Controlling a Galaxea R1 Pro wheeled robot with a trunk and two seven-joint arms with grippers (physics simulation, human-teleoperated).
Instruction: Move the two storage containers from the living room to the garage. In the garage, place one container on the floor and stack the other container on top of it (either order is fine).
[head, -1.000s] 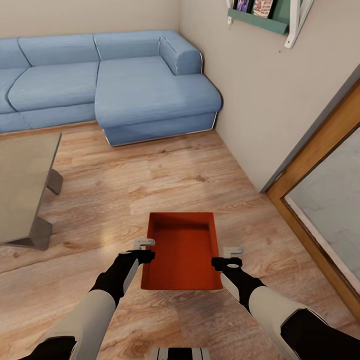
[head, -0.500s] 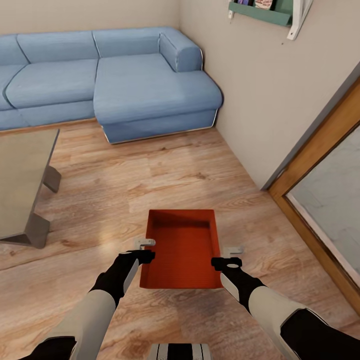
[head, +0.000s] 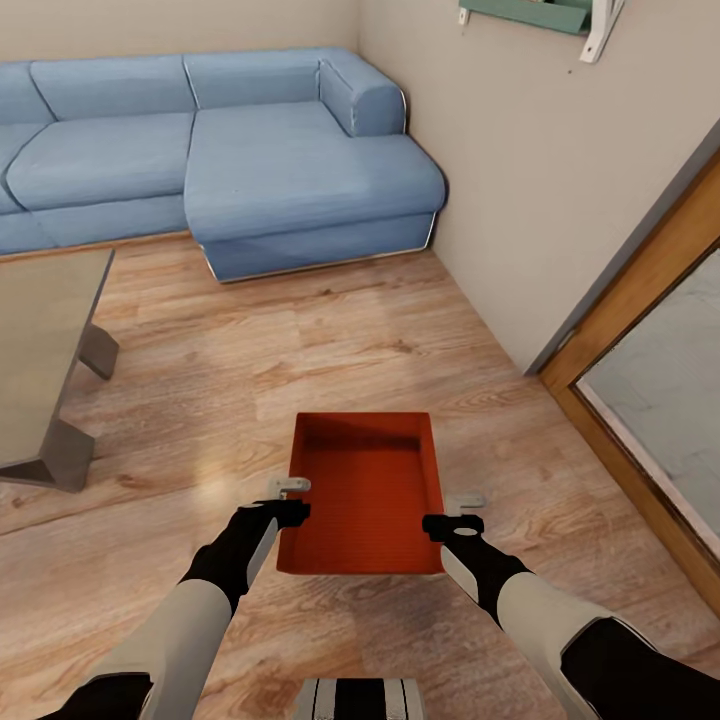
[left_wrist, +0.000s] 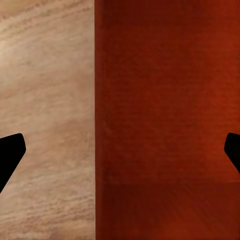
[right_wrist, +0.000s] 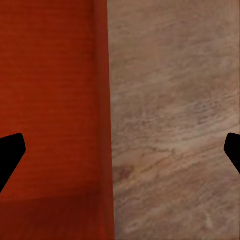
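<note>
1. Compared with the earlier head frames, the sofa (head: 250, 160), the wall shelf (head: 525, 18) and the low tabletop (head: 45, 350) have all slid in the picture, which indicates camera or base motion; the storage container (head: 362, 492) keeps nearly the same place between the arms.
2. Location: the storage container sits over the light wood floor (head: 300, 340) of the living room, open top upward, interior empty.
3. Left tool (head: 288, 500): positioned at the left long wall. The left wrist view shows both fingertips spread wide, one over the floor, one over the orange wall (left_wrist: 165, 120). Jaws open, straddling the wall; a clamped hold cannot be confirmed.
4. Right tool (head: 462, 512): mirrored at the right long wall, fingertips equally wide apart in the right wrist view.
5. Handling judgement: walls appear rigid, plain and smooth, so probably light but slippery. Grip both long walls near mid-length and keep the box level.
6. Surroundings: a wood-framed doorway (head: 640, 300) stands to the right.
</note>
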